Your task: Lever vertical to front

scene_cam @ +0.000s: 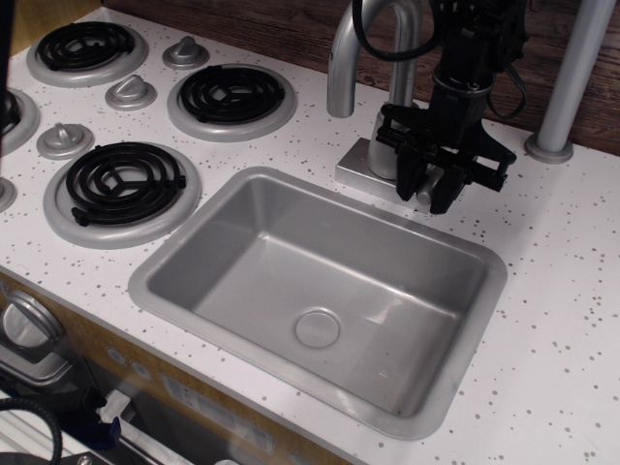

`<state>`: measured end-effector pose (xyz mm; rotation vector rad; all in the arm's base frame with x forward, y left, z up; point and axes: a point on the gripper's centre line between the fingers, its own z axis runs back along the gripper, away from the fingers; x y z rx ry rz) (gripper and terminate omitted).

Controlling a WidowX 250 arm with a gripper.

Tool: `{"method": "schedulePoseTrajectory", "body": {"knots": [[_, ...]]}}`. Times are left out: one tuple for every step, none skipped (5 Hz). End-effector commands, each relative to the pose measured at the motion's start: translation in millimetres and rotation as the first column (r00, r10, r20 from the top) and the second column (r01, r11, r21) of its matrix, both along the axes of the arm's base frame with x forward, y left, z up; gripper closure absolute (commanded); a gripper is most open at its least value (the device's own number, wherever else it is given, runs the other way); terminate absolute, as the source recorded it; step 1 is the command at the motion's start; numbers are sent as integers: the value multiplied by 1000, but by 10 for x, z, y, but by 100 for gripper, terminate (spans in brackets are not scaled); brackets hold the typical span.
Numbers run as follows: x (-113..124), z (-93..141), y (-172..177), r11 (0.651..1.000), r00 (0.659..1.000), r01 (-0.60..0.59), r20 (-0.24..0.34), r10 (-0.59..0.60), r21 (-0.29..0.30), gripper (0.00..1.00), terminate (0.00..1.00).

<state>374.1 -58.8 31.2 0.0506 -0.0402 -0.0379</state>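
Observation.image: speckled white counter (572, 291) carries a grey sink (320, 291), four burners at left. Faucet (373, 145) stands at the sink's far rim, right of centre. Black tool (433, 186) hangs at the faucet's right side, fingers pinching the lever (427, 190), which points toward the near side.

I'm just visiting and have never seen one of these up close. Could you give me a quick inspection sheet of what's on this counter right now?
Surface: white speckled countertop with a grey sink, basin bare.
Job's things: lever, short silver rod tipped toward the front, on the faucet.
Clutter: nothing seen.
Grippers: black gripper straddles the lever; contact unclear.
Cables: black cable loops beside the spout.
Surroundings: coil burners, knobs, grey pole, wooden back wall.
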Motion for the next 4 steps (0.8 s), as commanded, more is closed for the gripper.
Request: {"method": "schedulePoseTrajectory", "body": {"knots": [[51,146,-15,1000,999,12,47,-12,-8,0,0],[5,292,-56,1000,1000,-11,26,11,6,0,0],[-82,391,-101,998,998,-60,4,60,11,0,0],[-210,468,-136,995,995,-96,19,95,37,0,100]]}}
